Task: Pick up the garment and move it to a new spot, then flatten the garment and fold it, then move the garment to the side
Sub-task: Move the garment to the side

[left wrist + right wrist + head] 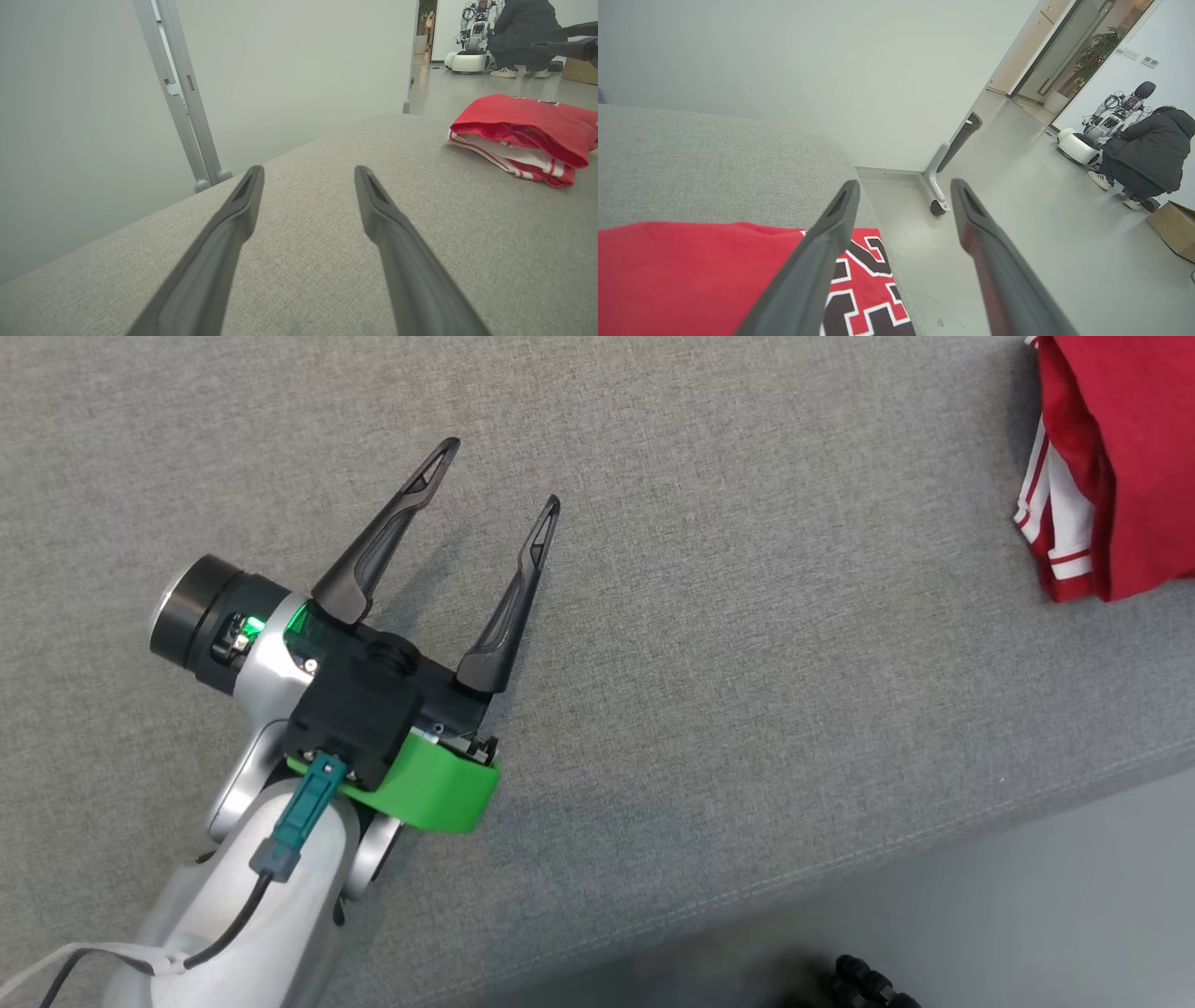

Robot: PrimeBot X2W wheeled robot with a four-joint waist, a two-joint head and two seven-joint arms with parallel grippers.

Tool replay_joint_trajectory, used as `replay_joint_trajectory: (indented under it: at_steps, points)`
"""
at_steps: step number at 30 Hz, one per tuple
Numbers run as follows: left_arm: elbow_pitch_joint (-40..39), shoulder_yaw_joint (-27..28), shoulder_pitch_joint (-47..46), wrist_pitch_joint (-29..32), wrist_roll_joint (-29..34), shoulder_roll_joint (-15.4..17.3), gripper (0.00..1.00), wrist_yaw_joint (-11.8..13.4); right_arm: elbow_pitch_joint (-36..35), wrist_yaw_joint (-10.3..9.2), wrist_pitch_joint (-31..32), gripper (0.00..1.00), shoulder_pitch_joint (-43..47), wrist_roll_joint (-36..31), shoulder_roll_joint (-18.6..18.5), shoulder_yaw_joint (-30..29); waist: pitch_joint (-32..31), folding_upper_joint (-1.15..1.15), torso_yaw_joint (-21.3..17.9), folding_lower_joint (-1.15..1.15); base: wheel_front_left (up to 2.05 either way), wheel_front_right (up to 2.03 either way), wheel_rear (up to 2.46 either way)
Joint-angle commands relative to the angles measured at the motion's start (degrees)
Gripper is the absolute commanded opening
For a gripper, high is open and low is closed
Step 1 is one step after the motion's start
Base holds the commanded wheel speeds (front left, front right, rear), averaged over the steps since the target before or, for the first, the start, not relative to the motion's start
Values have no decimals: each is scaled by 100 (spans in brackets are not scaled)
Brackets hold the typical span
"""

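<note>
Garment (1120, 457), folded, lies at the right end of the grey cushion (653, 709), well apart from the spread, empty left gripper (504, 473); the right gripper (904, 183), likewise spread, hangs nearer, over it.

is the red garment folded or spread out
Folded. The garment sits as a compact bundle with stacked red and white layers at its edge.

black block numerals (871, 280) on red garment (691, 280), partly hidden, unreadable
</note>
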Motion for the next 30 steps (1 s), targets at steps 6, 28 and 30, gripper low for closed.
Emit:
replay_joint_trajectory:
  at_steps: [6, 28, 30]
  points:
    - [125, 168, 311, -273, -184, -55, 100, 241, -1547, -10, -13, 100, 792, -278, 848, -572, -544, 0, 197, 0, 0, 0, 0]
    - [405, 945, 1767, -780, -808, -32, 100, 1010, -4608, -10, 680, 100, 3467, -392, 2723, 471, -2064, 0, 1469, 0, 0, 0, 0]
    - [420, 995, 1932, -795, -848, -13, 100, 1051, -4678, -11, 743, 100, 3695, -404, 2838, 491, -2211, 0, 1513, 0, 0, 0, 0]
